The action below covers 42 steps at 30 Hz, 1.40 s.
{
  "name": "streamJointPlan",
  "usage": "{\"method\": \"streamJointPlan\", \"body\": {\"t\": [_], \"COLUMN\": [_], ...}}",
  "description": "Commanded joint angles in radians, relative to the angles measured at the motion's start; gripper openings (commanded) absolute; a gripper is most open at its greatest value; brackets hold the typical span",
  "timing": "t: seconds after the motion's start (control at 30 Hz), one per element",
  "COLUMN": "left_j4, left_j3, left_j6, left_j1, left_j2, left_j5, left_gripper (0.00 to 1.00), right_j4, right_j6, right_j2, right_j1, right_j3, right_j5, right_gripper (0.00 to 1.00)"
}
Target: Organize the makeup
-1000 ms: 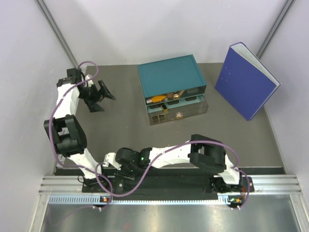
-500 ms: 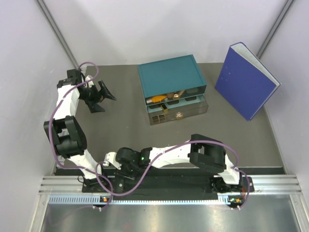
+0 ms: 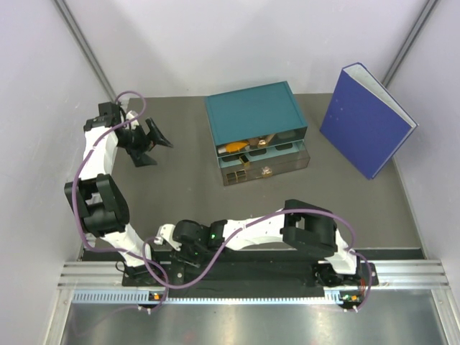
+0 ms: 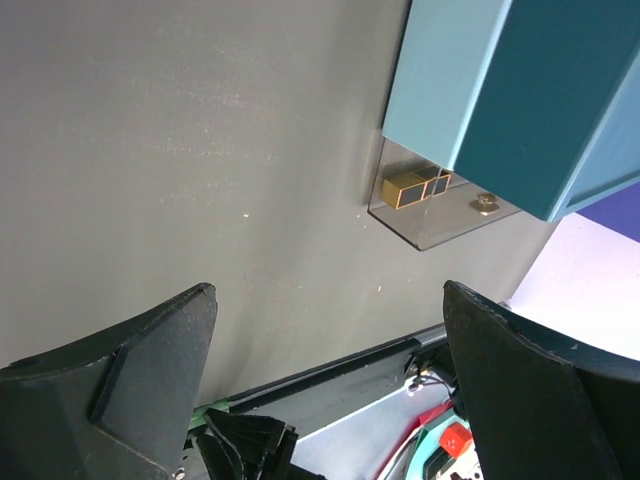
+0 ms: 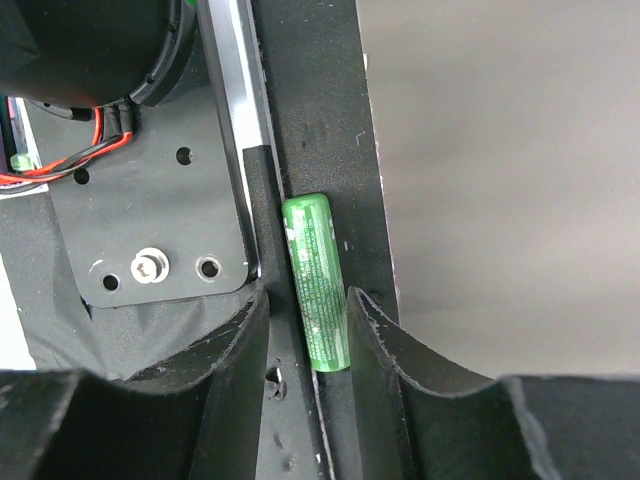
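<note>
A green capsule-shaped tube (image 5: 315,290) lies in the groove of the black rail at the table's near edge. My right gripper (image 5: 308,296) straddles it, jaws partly apart, with a gap showing beside the left finger (image 5: 235,345). From above, that gripper (image 3: 164,241) is low by the left arm's base. My left gripper (image 3: 153,147) hangs wide open and holds nothing, over bare table left of the teal drawer box (image 3: 251,111). An orange tube (image 3: 233,147) lies in the upper drawer. Gold-edged cases (image 4: 405,187) lie in the clear lower drawer (image 4: 440,225).
A big blue binder (image 3: 366,118) stands tilted at the back right. Only the lower drawer is pulled out toward the front. The black mounting plate (image 5: 150,200) with its screws and wires lies just left of the green tube.
The left arm's elbow has shifted slightly. The right gripper and the green tube stay as they were.
</note>
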Motion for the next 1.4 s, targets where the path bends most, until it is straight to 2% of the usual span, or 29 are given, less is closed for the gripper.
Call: {"method": "streamJointPlan", "body": {"t": [0.0, 0.37, 0.53, 0.57, 0.63, 0.67, 0.83, 1.03, 1.2, 1.37], "left_j4": [0.029, 0.027, 0.024, 0.026, 0.024, 0.024, 0.024, 0.031, 0.034, 0.060], "left_j3": [0.039, 0.045, 0.045, 0.043, 0.043, 0.043, 0.039, 0.032, 0.031, 0.023], "left_j6": [-0.010, -0.014, -0.014, -0.014, -0.016, -0.019, -0.017, -0.019, -0.020, -0.050], "left_j1": [0.002, 0.002, 0.002, 0.002, 0.002, 0.002, 0.002, 0.002, 0.004, 0.004], "left_j2": [-0.030, -0.027, -0.032, -0.035, -0.036, -0.039, -0.039, -0.041, -0.039, -0.036], "left_j5": [0.032, 0.040, 0.038, 0.037, 0.037, 0.035, 0.035, 0.038, 0.040, 0.072], "left_gripper": [0.99, 0.99, 0.99, 0.99, 0.99, 0.99, 0.99, 0.99, 0.99, 0.99], "right_j4": [0.003, 0.014, 0.006, 0.006, 0.001, 0.001, -0.020, -0.023, -0.014, 0.001], "right_j6": [-0.024, -0.020, -0.037, -0.038, -0.038, -0.035, -0.040, -0.050, -0.055, -0.060], "right_j2": [0.050, 0.016, 0.022, 0.024, 0.027, 0.025, 0.021, -0.005, -0.088, -0.168], "right_j1": [-0.060, -0.106, -0.139, -0.139, -0.143, -0.145, -0.145, -0.143, -0.143, -0.137], "right_j3": [-0.049, -0.073, -0.060, -0.059, -0.051, -0.048, -0.033, -0.043, -0.076, -0.122], "right_j5": [0.203, 0.261, 0.213, 0.212, 0.192, 0.187, 0.174, 0.148, 0.092, 0.068], "right_gripper": [0.35, 0.36, 0.37, 0.32, 0.16, 0.00, 0.01, 0.10, 0.21, 0.22]}}
